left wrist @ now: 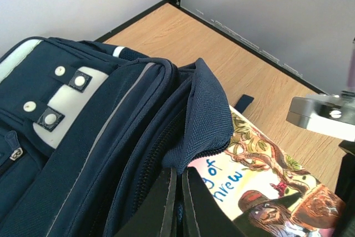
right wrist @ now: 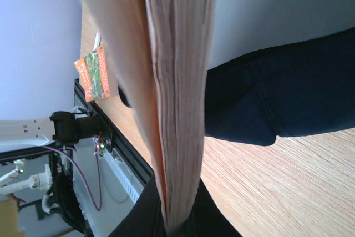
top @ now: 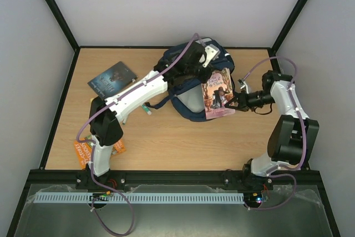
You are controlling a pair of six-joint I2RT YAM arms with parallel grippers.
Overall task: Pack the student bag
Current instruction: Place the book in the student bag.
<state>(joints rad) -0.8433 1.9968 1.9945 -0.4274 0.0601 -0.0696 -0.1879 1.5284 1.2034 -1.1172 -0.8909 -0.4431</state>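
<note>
Two arms: both reached to the student bag point(top: 191, 114) point(left wrist: 100, 154), the left from its near left side, the right from its right side.
Student bag: lay on the table point(top: 183, 142) toward the far edge, about midway across, with its main zip open.
Left gripper point(left wrist: 177, 184): jaws were together, pinching the edge of the bag's navy flap at the zip opening and holding it raised.
Right gripper point(top: 234, 102) point(right wrist: 177, 220): jaws were clamped on the page edge of a picture book point(top: 217, 94) point(left wrist: 260, 192) point(right wrist: 177, 81).
Picture book: was held over the bag's open mouth, cover facing up, with one corner tucked under the raised flap.
Bag front: the light grey patch with its snap studs faced up, left of the flap in the left wrist view.
Dark book point(top: 112, 79): lay flat on the table, well to the left of the bag.
Orange booklet point(top: 82, 152) point(right wrist: 95, 75): lay at the near edge, far to the near left of the bag, by the left arm's base.
</note>
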